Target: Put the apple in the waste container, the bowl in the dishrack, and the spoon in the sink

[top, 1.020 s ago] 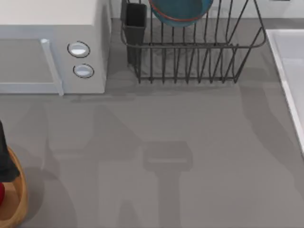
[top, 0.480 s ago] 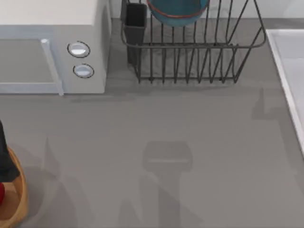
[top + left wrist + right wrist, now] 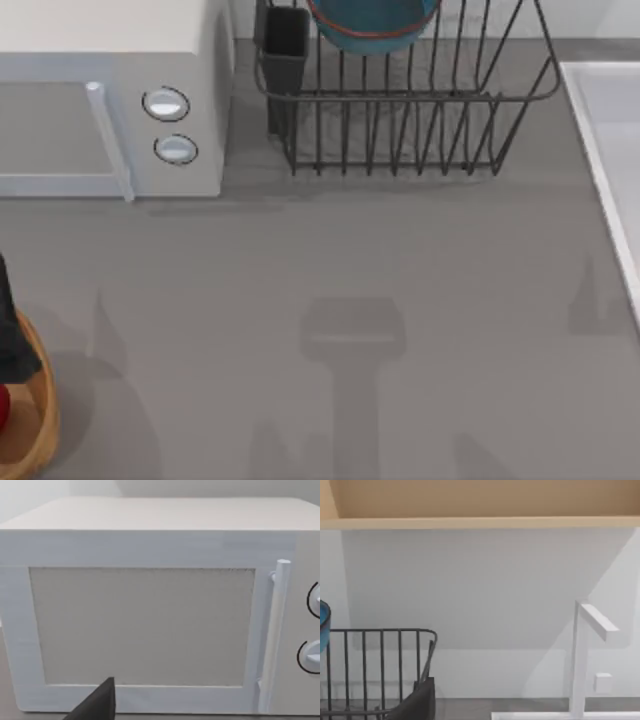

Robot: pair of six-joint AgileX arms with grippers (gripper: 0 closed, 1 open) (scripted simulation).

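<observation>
As the apple (image 3: pixel 3 410) sits inside the waste container (image 3: pixel 35 430) at the near left corner of the table (image 3: pixel 400 260), and shows there as a thin red edge, this part of the task looks done. The left gripper (image 3: pixel 100 702) is low in front of the microwave (image 3: pixel 110 60), which its wrist view faces. I see one dark tip of it, so I cannot tell if it is released or clenched. The right gripper (image 3: pixel 420 702) also shows one dark tip, and it points toward the dishrack (image 3: pixel 400 130) and the tap (image 3: pixel 580 655). Its state I cannot tell either. At the far side the bowl (image 3: pixel 375 25) stands between the bars of the dishrack, beside the dark cup (image 3: pixel 285 45), so this part looks done too. The sink (image 3: pixel 590 140) runs along the right edge of the table. I judge that the spoon is what remains, but where it lies I cannot tell. A spoon should be light, stiff and thin, and rather slippery if it is metal. It lies flat, so it is hard to get under. I would take it across the middle of the handle, with the jaws closing on the narrow sides, and hold it firmly so it does not turn. Dropping it in the sink needs little care, because it is not fragile.
</observation>
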